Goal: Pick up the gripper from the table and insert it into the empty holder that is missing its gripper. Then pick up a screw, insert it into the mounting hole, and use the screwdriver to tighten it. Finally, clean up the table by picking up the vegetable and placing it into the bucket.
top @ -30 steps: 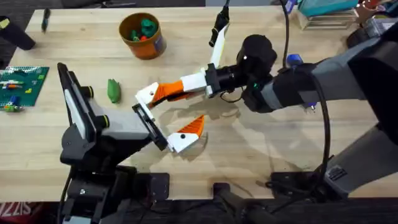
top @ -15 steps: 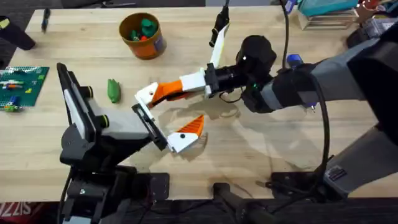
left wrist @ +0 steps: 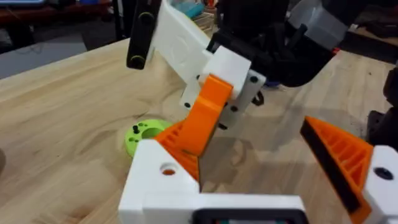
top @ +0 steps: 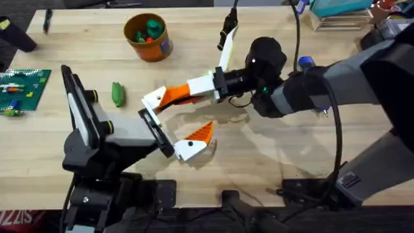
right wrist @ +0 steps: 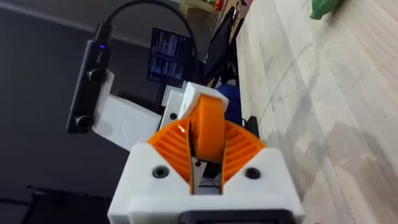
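Note:
My right gripper (top: pixel 173 96) reaches across the middle, shut on the gripper (left wrist: pixel 205 115), a small orange ribbed wedge. In the right wrist view the wedge (right wrist: pixel 208 127) stands pinched between my two orange pads. Its lower end sits against the holder (left wrist: pixel 160 186), the bare white finger block of my left gripper (left wrist: pixel 249 165), which is open. The holder (top: pixel 151 99) shows as a white tip beside the wedge. The other left finger carries its orange pad (top: pixel 201 131). The green vegetable (top: pixel 118 94) lies to the left. The orange bucket (top: pixel 147 37) stands at the back.
A bright green flat ring (left wrist: pixel 144 134) lies on the wood just beyond the holder. A green brick board (top: pixel 21 89) sits at the left edge. A black and white cabled device (top: pixel 226 32) lies at the back centre. A blue object (top: pixel 305 63) peeks out behind the right arm.

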